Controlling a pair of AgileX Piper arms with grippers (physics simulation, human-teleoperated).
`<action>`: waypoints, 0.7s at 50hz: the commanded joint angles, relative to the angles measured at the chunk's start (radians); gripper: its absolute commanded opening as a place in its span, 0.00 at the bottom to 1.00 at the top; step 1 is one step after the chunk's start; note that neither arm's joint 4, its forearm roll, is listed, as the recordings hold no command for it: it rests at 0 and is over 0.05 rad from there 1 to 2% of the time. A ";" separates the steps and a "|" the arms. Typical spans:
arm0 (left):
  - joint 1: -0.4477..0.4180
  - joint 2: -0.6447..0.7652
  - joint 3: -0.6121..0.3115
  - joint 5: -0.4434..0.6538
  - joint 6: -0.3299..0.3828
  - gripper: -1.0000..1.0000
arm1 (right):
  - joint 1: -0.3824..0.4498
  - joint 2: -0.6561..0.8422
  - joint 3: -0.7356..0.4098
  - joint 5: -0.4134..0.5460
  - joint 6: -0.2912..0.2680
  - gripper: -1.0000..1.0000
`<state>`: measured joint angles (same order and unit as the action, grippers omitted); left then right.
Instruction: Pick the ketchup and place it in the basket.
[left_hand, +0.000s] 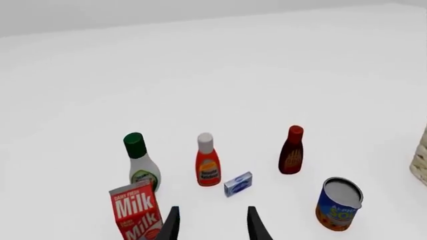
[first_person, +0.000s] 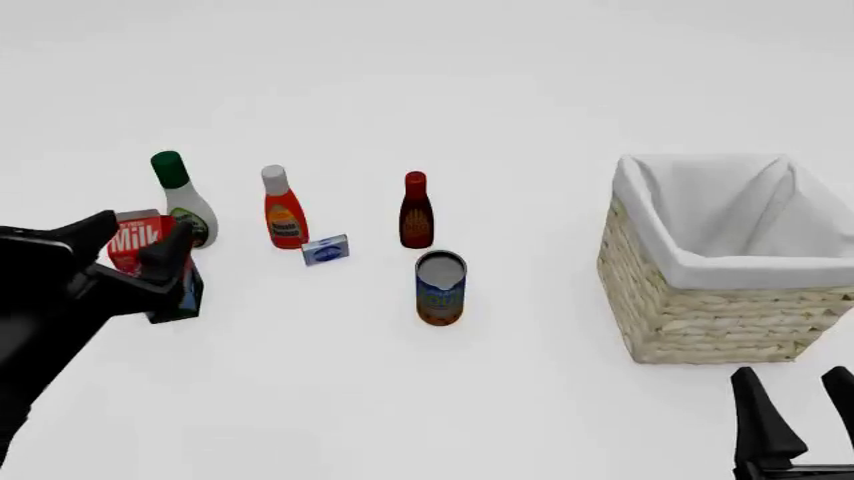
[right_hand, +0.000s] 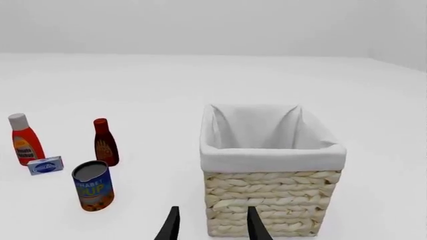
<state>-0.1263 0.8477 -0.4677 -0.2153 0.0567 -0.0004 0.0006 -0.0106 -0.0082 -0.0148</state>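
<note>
The ketchup stands upright at the left of the table, red-orange with a tall pale cap; it also shows in the left wrist view and the right wrist view. My left gripper is open and holds nothing. It hovers to the near left of the ketchup and apart from it, its fingers pointing roughly at the bottle. The basket sits at the right, wicker with a white lining. Just in front of its near wall, my right gripper is open and holds nothing.
A red milk carton stands close beside the left gripper's fingers. A white bottle with a green cap is left of the ketchup. A small blue box, a dark-red bottle and a can lie between the ketchup and the basket.
</note>
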 joint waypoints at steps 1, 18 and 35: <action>-0.014 0.102 -0.073 -0.012 0.006 1.00 | -0.001 0.000 -0.001 0.001 -0.004 1.00; -0.019 0.196 -0.136 -0.042 0.027 1.00 | 0.002 0.001 0.000 0.003 -0.006 1.00; -0.010 0.305 -0.177 -0.103 0.047 1.00 | 0.005 0.005 0.005 0.003 -0.001 1.00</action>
<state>-0.1403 1.0958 -0.6196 -0.2887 0.0921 0.0036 0.0033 -0.0077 -0.0051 -0.0182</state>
